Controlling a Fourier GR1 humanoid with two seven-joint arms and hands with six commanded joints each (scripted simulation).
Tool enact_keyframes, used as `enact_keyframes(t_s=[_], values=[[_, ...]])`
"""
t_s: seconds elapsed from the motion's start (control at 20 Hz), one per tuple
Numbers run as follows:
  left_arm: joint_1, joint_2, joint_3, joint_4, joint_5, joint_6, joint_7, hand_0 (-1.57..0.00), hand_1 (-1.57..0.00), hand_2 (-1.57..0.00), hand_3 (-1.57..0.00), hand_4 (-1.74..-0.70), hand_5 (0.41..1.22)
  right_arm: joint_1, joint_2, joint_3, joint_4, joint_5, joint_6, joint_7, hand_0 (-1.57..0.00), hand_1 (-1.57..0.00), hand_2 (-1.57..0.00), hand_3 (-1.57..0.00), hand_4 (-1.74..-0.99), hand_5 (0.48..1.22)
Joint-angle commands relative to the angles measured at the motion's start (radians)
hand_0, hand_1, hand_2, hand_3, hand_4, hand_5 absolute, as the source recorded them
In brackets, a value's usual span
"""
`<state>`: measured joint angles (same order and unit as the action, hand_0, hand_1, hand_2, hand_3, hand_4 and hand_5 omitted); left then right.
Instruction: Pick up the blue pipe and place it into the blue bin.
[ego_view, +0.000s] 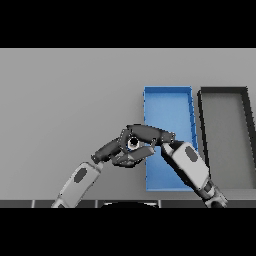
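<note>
- Our right hand (146, 134) and left hand (114, 150) meet at frame centre, by the blue bin's (167, 100) left edge.
- We cannot tell either hand's finger state, nor see the blue pipe.
- A dark bin (225, 91) sits right.

A grey table (70, 100) carries a blue bin (167, 102) beside a black bin (225, 125).

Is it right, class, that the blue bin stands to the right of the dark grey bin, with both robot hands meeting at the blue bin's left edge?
Not quite. The head view shows the blue bin to the left of the dark grey bin, not the right. The rest holds: the left robot hand and right robot hand meet at the blue bin's left edge.
</note>
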<state>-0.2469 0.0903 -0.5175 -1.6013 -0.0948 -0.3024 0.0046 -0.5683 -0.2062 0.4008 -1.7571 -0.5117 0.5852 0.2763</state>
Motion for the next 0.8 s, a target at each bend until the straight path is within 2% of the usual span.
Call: enact_keyframes(t_s=[0.0,0.1,0.15,0.3,0.4,0.45,0.55,0.7,0.75], values=[[0.016,-0.006,0.0,0.007,0.008,0.0,0.0,-0.07,-0.07,-0.06,-0.07,-0.88,0.671,0.003,0.003,0.003,-0.011,0.006,-0.005,0.0,-1.57,-1.57,-1.57,-1.57,-1.487,1.219],[0.021,-0.016,0.006,0.015,0.013,0.01,0.046,-0.05,-0.04,-0.04,-0.04,-0.89,0.639,0.005,0.0,-0.01,0.003,-0.001,-0.001,-0.011,-1.57,-1.57,-1.57,-1.57,-1.488,1.22],[0.026,-0.013,0.011,0.007,0.025,0.008,0.068,-0.04,-0.03,-0.03,-0.03,-0.89,0.625,0.005,0.009,-0.009,-0.001,-0.039,-0.014,0.004,-1.57,-1.57,-1.57,-1.57,-1.489,1.22],[0.03,-0.026,0.0,0.0,0.027,0.01,0.116,-0.02,-0.02,-0.02,-0.02,-0.91,0.564,-0.052,0.003,-0.035,0.022,-0.264,-0.075,0.124,-1.57,-1.57,-1.57,-1.57,-1.49,1.221],[0.036,-0.026,0.0,0.007,0.029,0.008,0.105,-0.01,-0.01,-0.01,-0.01,-0.92,0.527,-0.078,-0.024,-0.052,-0.006,-0.397,-0.142,0.188,-1.57,-1.57,-1.57,-1.57,-1.491,1.221],[0.031,-0.024,0.004,0.013,0.027,0.009,0.105,-0.01,-0.01,-0.01,-0.01,-0.92,0.515,-0.111,-0.032,-0.064,-0.01,-0.422,-0.18,0.203,-1.57,-1.57,-1.57,-1.57,-1.49,1.221],[0.03,-0.011,0.012,-0.002,0.035,0.005,0.115,-0.01,0.0,0.0,0.0,-0.92,0.5,-0.21,-0.06,-0.099,-0.004,-0.477,-0.239,0.211,-1.57,-1.57,-1.57,-1.57,-1.492,1.221],[0.038,-0.017,-0.001,-0.016,0.029,0.009,0.125,0.0,0.0,0.0,0.0,-0.93,0.491,-0.351,-0.112,-0.16,0.052,-0.532,-0.223,0.172,-1.57,-1.57,-1.57,-1.57,-1.495,1.221],[0.047,-0.003,0.003,-0.03,0.031,0.006,0.107,0.0,0.0,0.0,0.0,-0.92,0.488,-0.376,-0.123,-0.175,0.078,-0.547,-0.233,0.166,-1.57,-1.57,-1.57,-1.57,-1.495,1.221]])
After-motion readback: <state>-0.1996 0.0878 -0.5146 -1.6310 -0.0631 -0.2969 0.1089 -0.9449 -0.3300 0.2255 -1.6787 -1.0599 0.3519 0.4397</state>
